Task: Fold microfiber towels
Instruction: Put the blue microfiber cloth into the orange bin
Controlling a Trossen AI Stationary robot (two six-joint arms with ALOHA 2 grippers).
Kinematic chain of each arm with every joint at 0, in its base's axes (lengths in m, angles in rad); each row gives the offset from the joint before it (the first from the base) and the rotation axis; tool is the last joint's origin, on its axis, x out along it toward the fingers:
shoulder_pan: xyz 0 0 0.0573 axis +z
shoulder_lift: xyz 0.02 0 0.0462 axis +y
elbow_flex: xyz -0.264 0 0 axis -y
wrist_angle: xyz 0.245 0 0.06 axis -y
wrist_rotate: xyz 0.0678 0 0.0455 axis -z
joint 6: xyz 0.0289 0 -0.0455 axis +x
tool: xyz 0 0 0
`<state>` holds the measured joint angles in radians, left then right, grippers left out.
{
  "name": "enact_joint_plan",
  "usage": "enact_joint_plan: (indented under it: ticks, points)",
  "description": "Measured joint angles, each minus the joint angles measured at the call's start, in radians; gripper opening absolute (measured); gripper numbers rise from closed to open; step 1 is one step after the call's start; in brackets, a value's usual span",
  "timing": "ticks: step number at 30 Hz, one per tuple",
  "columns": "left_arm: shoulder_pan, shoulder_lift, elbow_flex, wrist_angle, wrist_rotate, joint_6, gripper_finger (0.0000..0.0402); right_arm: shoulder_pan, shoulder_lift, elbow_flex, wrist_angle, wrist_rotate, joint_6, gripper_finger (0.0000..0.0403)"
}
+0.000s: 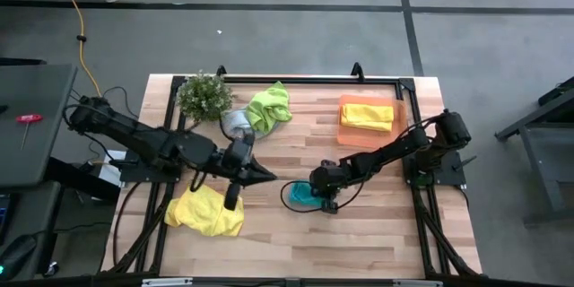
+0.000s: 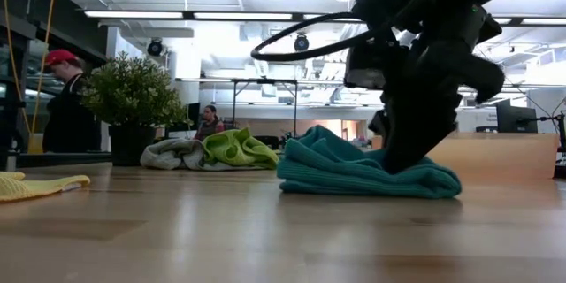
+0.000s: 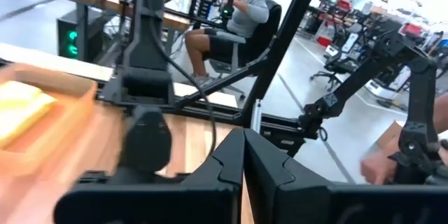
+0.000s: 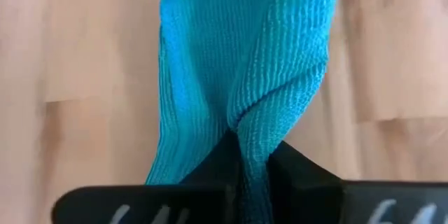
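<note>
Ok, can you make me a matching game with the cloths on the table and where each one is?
Things:
1. teal towel
2. lime green towel
3. folded yellow towel
4. crumpled yellow towel

Places:
A. in the orange tray
B. pinched by the right gripper
C. next to the little plant
D. near the front edge, by the left gripper

Pairs: 1-B, 2-C, 3-A, 4-D

Right gripper [image 1: 325,199] hides part of the teal towel [image 1: 300,194]
</note>
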<state>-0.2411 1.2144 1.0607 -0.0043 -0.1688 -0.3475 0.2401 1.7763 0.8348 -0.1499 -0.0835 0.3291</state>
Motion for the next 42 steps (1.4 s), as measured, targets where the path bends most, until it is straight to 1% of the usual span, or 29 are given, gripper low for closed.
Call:
enact_joint_plan:
  ticks: [3, 6, 8, 10, 13, 15, 20, 25, 28, 32, 37, 40, 42]
  points:
    - [0.008, -0.065, 0.000, -0.062, -0.013, 0.031, 0.0000, 0.002, -0.034, -0.003, -0.016, -0.031, 0.045, 0.0012]
    - [0.012, -0.131, 0.000, -0.118, -0.049, 0.045, 0.0000, -0.013, -0.103, -0.012, -0.063, -0.074, 0.072, 0.0006]
    - [0.012, -0.173, 0.000, -0.150, -0.076, 0.057, 0.0000, -0.031, -0.172, -0.009, -0.072, -0.074, 0.086, 0.0005]
    - [0.012, -0.209, 0.000, -0.178, -0.100, 0.070, 0.0000, -0.052, -0.249, -0.007, -0.120, -0.068, 0.079, 0.0004]
    - [0.012, -0.243, 0.000, -0.191, -0.109, 0.087, 0.0000, -0.096, -0.372, -0.007, -0.232, -0.051, 0.054, 0.0003]
    - [0.012, -0.260, 0.000, -0.208, -0.108, 0.090, 0.0000, -0.142, -0.462, -0.005, -0.305, -0.041, 0.035, 0.0002]
    - [0.012, -0.264, 0.000, -0.216, -0.108, 0.090, 0.0000, -0.284, -0.684, -0.005, -0.542, 0.047, -0.039, 0.0001]
    - [0.012, -0.250, 0.000, -0.218, -0.108, 0.090, 0.0000, -0.454, -0.831, -0.005, -0.713, 0.089, -0.162, 0.0001]
    - [0.012, -0.248, 0.000, -0.215, -0.108, 0.090, 0.0000, -0.549, -0.861, -0.005, -0.802, 0.113, -0.242, 0.0001]
    - [0.012, -0.242, 0.000, -0.218, -0.108, 0.088, 0.0000, -0.660, -0.842, -0.005, -0.869, 0.120, -0.367, 0.0000]
    - [0.012, -0.243, 0.000, -0.217, -0.109, 0.070, 0.0000, -0.765, -0.744, -0.005, -0.883, 0.087, -0.593, 0.0000]
    - [0.012, -0.244, 0.000, -0.216, -0.111, 0.062, 0.0000, -0.805, -0.676, -0.005, -0.862, 0.064, -0.740, 0.0000]
    - [0.012, -0.244, 0.000, -0.217, -0.111, 0.061, 0.0000, -0.826, -0.637, -0.005, -0.844, 0.027, -0.839, 0.0000]
